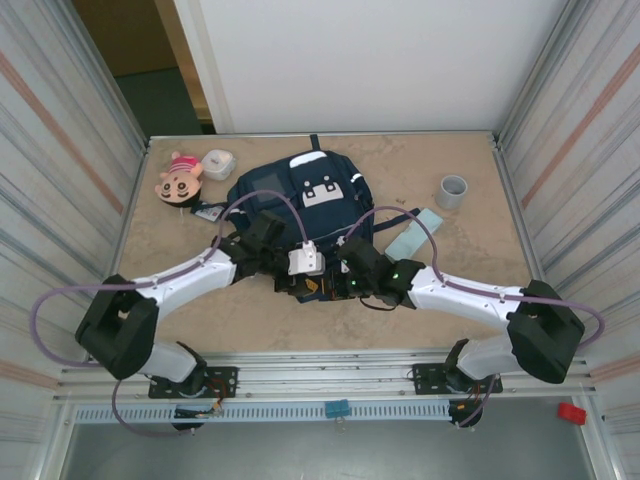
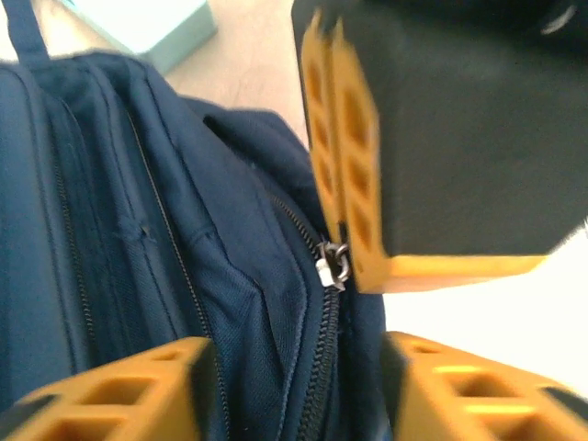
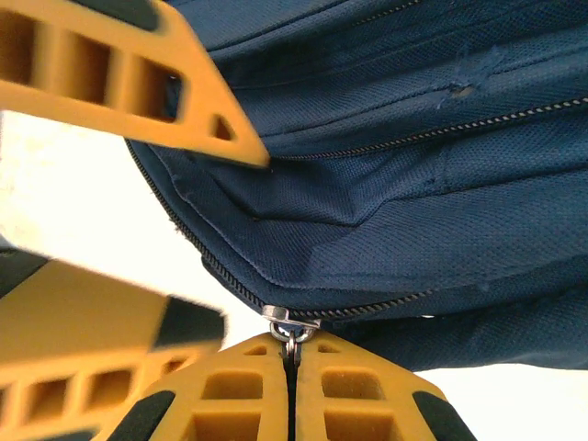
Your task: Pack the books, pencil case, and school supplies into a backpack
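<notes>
At the centre of the sand-coloured table, the navy backpack lies flat, its white patch with two dark squares facing up, as two robot arms meet over its near edge. The right gripper is clenched, its two orange fingers pressed flush together on the small metal zipper pull at the rim of the bag. In the left wrist view the same closed pair reaches in from the upper right, with the pull dangling at its tip over the zip line. The left gripper is released: its fingers stand apart on either side of the closed zipper track, with only blue fabric between them and nothing grasped. In the right wrist view those spread fingers sit just beside the clenched pair, one above the bag's seam and one below.

The pale blue square pad lies on the table just to the right of the backpack, partly under the right arm's cable. A grey cup stands upright farther to the right, well apart from the bag. A pink doll head and a small white case sit near the far left corner, close to each other. A small white-and-dark item rests against the backpack's left edge, too small to identify.
</notes>
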Controlling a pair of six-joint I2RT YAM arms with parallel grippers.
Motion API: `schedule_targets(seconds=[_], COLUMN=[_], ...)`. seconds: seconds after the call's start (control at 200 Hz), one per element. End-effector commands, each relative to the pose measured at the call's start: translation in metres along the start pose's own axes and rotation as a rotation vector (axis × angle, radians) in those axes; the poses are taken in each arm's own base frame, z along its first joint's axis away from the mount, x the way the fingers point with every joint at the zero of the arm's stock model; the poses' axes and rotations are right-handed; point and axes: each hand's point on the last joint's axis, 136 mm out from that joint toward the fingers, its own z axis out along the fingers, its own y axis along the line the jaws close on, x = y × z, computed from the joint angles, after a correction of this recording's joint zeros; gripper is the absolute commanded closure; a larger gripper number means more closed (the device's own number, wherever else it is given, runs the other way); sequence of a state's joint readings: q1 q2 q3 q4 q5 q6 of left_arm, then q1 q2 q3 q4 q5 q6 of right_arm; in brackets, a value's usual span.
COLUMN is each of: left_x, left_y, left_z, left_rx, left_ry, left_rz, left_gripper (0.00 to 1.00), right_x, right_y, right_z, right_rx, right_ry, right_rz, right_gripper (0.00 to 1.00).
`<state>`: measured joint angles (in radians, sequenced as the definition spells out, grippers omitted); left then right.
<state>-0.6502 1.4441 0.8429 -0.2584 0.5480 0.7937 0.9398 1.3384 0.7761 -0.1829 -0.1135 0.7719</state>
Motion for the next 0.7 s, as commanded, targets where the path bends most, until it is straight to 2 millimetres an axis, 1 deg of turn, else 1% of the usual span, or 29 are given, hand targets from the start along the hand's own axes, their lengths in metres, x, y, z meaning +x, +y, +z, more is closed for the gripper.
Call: schedule_targets(seconds=[0.0, 0.04, 0.115, 0.165, 0.301, 0.361, 0.406, 0.471, 0.546, 0.601, 0.631, 0.676, 0.697], left_x=[-0.004, -0.002, 0.001, 0.003, 0.009, 0.014, 0.018, 0.024, 0.027, 0.024, 0.02, 0.013, 0.009], left_y=[0.009, 0.008, 0.006, 0.005, -0.002, -0.006, -0.008, -0.01, -0.011, -0.011, -0.011, -0.009, -0.009], left_z=[-0.003, -0.005, -0.011, -0.018, -0.035, -0.041, -0.046, -0.051, -0.056, -0.059, -0.061, -0.062, -0.063], left_rx=[-0.029, -0.032, -0.039, -0.045, -0.048, -0.051, -0.054, -0.063, -0.079, -0.09, -0.093, -0.101, -0.107], left_ry=[0.019, 0.027, 0.025, 0.017, -0.005, 0.006, 0.018, 0.028, 0.03, 0.018, 0.004, -0.01, -0.015], left_rz=[0.041, 0.045, 0.043, 0.038, 0.029, 0.027, 0.02, 0.007, -0.001, -0.001, -0.005, -0.018, -0.018], left_gripper=[0.67, 0.73, 0.89, 0.94, 0.96, 0.96, 0.96, 0.96, 0.94, 0.88, 0.82, 0.69, 0.62], right_x=[-0.013, -0.015, -0.02, -0.024, -0.037, -0.041, -0.043, -0.046, -0.047, -0.047, -0.046, -0.045, -0.045], right_y=[0.02, 0.014, 0.0, -0.015, -0.054, -0.067, -0.073, -0.074, -0.066, -0.056, -0.049, -0.038, -0.034], right_z=[-0.017, -0.019, -0.025, -0.028, -0.037, -0.04, -0.042, -0.045, -0.046, -0.047, -0.047, -0.049, -0.05], right_rx=[-0.082, -0.069, -0.039, -0.015, 0.018, 0.019, 0.017, 0.008, -0.028, -0.067, -0.091, -0.125, -0.134], right_ry=[-0.029, -0.03, -0.041, -0.049, -0.068, -0.067, -0.068, -0.07, -0.068, -0.07, -0.069, -0.065, -0.067], right_rz=[-0.042, -0.037, -0.017, 0.007, 0.07, 0.093, 0.101, 0.094, 0.079, 0.061, 0.044, 0.016, 0.004], right_gripper=[1.0, 1.0, 1.0, 1.0, 1.0, 1.0, 1.0, 1.0, 1.0, 1.0, 1.0, 1.0, 1.0])
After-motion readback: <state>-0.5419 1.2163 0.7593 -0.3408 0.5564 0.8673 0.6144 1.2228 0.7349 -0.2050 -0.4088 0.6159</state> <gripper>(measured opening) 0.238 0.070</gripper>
